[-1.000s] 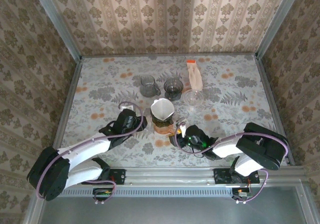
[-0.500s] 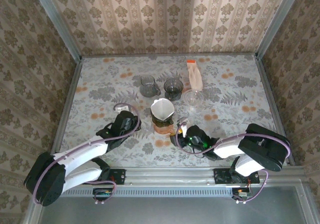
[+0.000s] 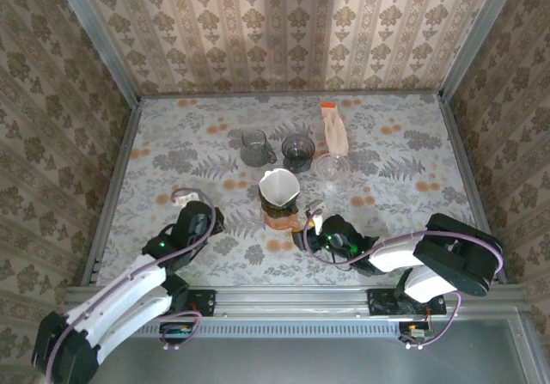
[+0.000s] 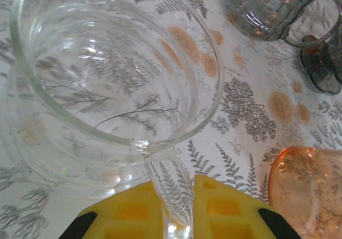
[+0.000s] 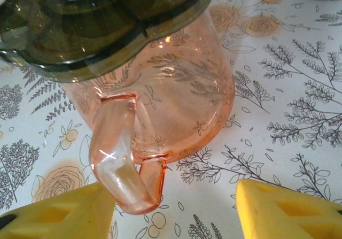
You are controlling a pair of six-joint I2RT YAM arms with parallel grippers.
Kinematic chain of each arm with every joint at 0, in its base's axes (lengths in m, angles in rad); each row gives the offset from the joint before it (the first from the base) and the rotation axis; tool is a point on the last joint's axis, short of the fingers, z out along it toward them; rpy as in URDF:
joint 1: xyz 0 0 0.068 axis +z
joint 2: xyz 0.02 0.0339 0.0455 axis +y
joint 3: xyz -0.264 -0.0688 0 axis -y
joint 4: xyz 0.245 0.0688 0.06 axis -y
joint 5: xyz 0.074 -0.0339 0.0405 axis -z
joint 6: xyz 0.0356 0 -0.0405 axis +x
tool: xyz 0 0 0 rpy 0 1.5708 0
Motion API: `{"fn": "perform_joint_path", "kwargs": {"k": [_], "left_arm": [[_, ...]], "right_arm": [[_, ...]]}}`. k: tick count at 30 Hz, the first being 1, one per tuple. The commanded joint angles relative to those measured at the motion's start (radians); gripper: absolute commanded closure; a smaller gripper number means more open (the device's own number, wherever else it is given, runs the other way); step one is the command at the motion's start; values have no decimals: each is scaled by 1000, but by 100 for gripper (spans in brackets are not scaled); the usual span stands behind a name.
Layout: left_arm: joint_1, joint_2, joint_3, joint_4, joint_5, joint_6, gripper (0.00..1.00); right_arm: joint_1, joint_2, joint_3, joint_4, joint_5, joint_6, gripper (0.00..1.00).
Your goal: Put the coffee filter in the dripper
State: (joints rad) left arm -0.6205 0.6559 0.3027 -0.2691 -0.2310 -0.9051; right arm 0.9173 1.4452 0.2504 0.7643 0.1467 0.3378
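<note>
The white coffee filter (image 3: 279,185) stood open, mouth up, inside the dark dripper (image 5: 96,25), its rim rising above the dripper's edge. The dripper sat on a pink glass server (image 5: 181,94), close to the middle of the bench (image 3: 404,143) and a little toward the near edge.

The right arm's fingers (image 5: 278,212) were released and spread to either side of the server's handle, not gripping it. Toward the left edge, the left arm's fingers (image 4: 128,215) were clenched on the thin handle of a clear ribbed vessel (image 4: 80,143), which I took to be held.

From where I stood, the filter looked already in place, so the job seemed to be leaving it undisturbed. The right fingers would do best to close on the handle and shift the server toward the back left. The paper looked light, so a knock could tip it out.

Counted: one filter, one dark dripper, one pink server and one clear ribbed vessel. Toward the far edge stood two grey glass mugs, one lighter (image 3: 253,146) and one darker (image 3: 298,149), one clear cup (image 3: 331,167), and one tan packet (image 3: 333,128) with an orange top.
</note>
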Motion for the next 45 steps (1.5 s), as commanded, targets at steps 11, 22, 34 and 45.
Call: {"fn": "perform_joint_path", "kwargs": {"k": [11,22,34,45], "left_arm": [[87,-175,-52,-159,94,-63,91],[88,-190,-4,-234,68,-64,95],[93,-237,13,-298,56,-72,96],[97,-282,14,-350,52,-75,96]], "right_arm": [[2,16,22,62,-50,-42,62],[1,93,92,66,-56,-60,70],[-12,220,194,100,-82,-79,71],[-67,366,379,77,-189,-100,70]]}}
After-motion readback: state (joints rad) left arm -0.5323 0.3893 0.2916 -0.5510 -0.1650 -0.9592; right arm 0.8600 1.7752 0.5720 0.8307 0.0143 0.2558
